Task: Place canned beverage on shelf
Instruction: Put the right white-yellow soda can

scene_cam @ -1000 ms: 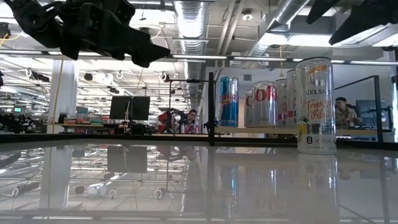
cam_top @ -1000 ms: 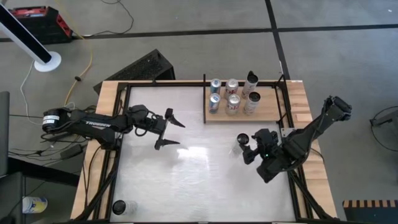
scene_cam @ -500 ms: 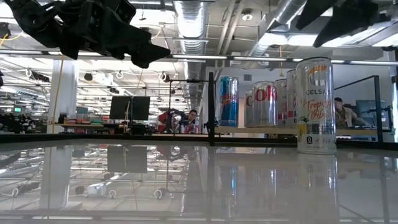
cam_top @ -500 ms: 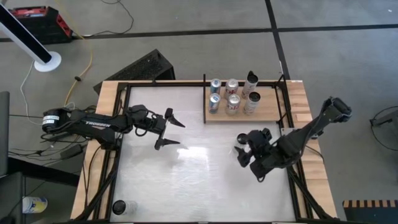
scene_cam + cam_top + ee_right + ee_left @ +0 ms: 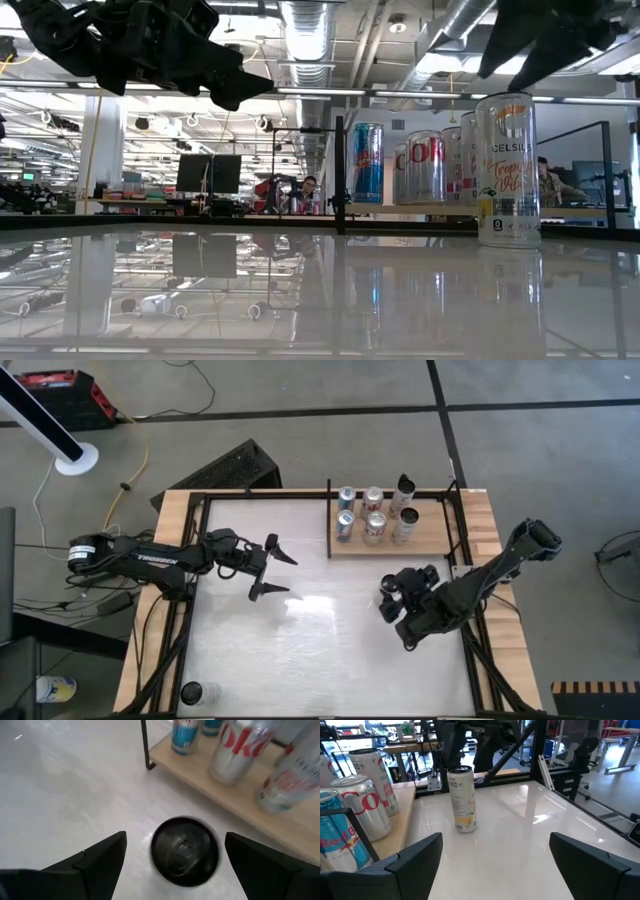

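Sliding in over the tall pale Celsius can [image 5: 388, 589] w/ dark top, the right tool [image 5: 172, 851] now hangs directly above it, fingers spread wide, gripping nothing. Can stands upright on the glossy white surface [image 5: 300, 650], just beside the tan wood shelf w/ black rails [image 5: 436, 542], not on it. Probably a descent comes next. Left tool [image 5: 274, 569] waits open mid-surface.

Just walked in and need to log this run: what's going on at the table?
The right arm's tool hangs open directly over a tall Celsius can standing on the white table, just in front of the shelf; nothing is gripped yet. Six cans already stand on the shelf. The left arm's tool waits open above the table's left half, holding nothing.
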You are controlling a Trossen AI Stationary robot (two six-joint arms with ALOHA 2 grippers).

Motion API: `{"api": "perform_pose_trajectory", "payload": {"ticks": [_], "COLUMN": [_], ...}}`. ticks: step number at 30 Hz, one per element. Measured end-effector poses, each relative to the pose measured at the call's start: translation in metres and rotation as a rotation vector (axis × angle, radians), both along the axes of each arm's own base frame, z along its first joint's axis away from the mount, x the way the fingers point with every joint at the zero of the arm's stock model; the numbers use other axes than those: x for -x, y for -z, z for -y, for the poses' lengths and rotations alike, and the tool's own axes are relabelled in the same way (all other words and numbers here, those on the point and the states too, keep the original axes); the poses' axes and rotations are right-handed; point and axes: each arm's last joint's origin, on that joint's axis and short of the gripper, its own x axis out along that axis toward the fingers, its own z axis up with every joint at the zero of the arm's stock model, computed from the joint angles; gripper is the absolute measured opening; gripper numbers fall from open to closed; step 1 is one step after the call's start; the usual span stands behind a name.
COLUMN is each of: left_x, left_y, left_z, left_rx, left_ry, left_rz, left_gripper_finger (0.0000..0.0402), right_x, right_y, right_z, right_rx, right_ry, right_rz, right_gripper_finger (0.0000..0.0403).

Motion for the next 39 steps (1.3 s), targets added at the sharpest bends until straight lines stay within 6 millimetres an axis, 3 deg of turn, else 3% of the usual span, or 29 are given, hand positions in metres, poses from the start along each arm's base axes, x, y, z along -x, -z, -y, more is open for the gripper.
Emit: {"api": "perform_pose_trajectory", "payload": {"ticks": [10,26,30,35,39], "left_x": [0.000,0.000,0.000,0.000,0.000], "left_y": [0.001,0.001,0.000,0.001,0.001], "left_z": [0.000,0.000,0.000,0.000,0.000], "left_rx": [-0.008,-0.016,-0.017,-0.014,-0.015], "left_ry": [0.000,0.001,0.001,0.010,0.009], "left_rz": [-0.008,-0.006,0.000,-0.008,-0.006], "left_gripper_finger": [0.0353,0.0353,0.0353,0.0353,0.0353], "right_x": [-0.009,-0.013,-0.013,-0.013,-0.012], "right_y": [0.020,0.024,0.025,0.025,0.025], "right_z": [-0.002,-0.001,-0.001,-0.003,-0.003], "right_rx": [0.028,-0.002,-0.057,-0.078,-0.076], "right_ry": [0.117,0.160,0.169,0.174,0.175], "right_rz": [-0.012,0.001,-0.028,-0.012,-0.025], "right_gripper_finger": [0.0361,0.0361,0.0338,0.0275,0.0268]}}
